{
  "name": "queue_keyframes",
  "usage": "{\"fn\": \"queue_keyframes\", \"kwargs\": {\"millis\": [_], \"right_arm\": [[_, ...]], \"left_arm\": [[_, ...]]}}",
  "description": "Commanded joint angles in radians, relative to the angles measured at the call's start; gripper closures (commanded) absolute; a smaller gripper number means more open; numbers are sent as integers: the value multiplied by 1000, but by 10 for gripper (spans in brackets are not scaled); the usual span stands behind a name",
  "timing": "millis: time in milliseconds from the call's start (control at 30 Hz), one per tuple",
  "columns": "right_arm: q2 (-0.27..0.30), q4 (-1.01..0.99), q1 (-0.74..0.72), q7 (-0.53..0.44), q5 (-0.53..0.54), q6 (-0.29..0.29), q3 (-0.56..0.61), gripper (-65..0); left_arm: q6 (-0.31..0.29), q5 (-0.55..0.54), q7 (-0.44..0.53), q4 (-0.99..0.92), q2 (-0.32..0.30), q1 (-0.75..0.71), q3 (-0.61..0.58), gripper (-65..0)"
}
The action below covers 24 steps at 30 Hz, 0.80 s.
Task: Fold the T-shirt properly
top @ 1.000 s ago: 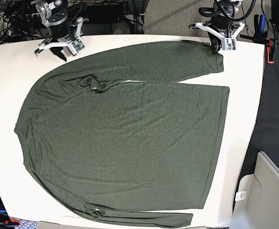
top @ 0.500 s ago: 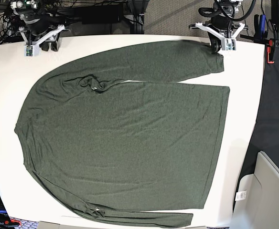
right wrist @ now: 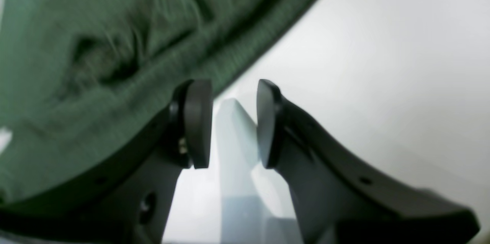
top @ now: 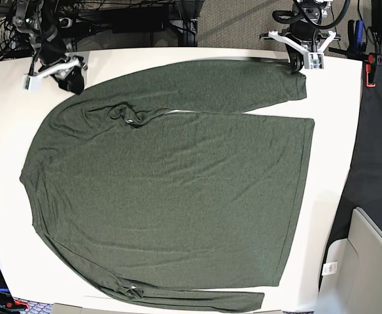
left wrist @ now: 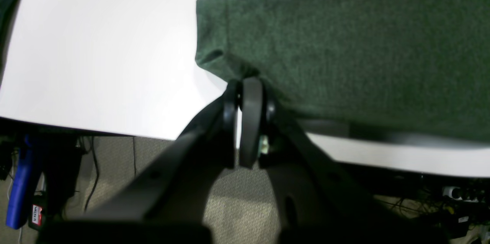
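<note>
The T-shirt [top: 178, 183], dark olive-green with long sleeves, lies flat across the white table [top: 335, 85], one sleeve stretched along the back edge. At that sleeve's cuff sits my left gripper [top: 301, 65]. In the left wrist view the left gripper [left wrist: 247, 83] is shut, pinching the cuff's near edge, and the T-shirt [left wrist: 344, 45] puckers toward it. My right gripper [top: 72, 83] is at the shirt's back-left shoulder edge. In the right wrist view the right gripper [right wrist: 233, 121] is open over bare table [right wrist: 383, 45], nothing between the jaws, just beside the T-shirt [right wrist: 95, 45].
A black cloth [top: 374, 144] hangs beyond the table's right edge, with a beige bin [top: 367, 261] below it. A blue clamp [top: 360, 33] and cables sit behind the back edge. The table's back edge [left wrist: 95, 127] runs close under my left gripper.
My right arm turned its gripper and shifted slightly, to the shirt's shoulder edge. The left gripper stayed shut at the cuff. The shirt has not shifted.
</note>
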State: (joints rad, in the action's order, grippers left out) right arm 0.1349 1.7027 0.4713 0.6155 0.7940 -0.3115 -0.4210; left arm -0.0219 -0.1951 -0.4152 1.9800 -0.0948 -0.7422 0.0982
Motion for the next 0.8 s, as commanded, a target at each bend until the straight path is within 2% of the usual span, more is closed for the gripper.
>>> {"fn": "queue_keyframes", "kwargs": {"millis": [0, 133, 667, 700, 767], "right_arm": [[4, -30, -1, 57, -23, 33, 1, -186], [4, -89, -32, 56, 35, 33, 1, -186], [-16, -142, -82, 51, 40, 33, 1, -179], [-17, -142, -82, 54, 40, 33, 1, -167], [-17, -142, -79, 57, 40, 31, 1, -96]], "left_arm": [[3, 1, 22, 14, -4, -7, 4, 0], [3, 1, 22, 14, -4, -7, 4, 0], [3, 1, 22, 14, -6, -7, 4, 0], [3, 1, 22, 14, -6, -7, 4, 0], [3, 1, 22, 14, -6, -7, 4, 0]]}}
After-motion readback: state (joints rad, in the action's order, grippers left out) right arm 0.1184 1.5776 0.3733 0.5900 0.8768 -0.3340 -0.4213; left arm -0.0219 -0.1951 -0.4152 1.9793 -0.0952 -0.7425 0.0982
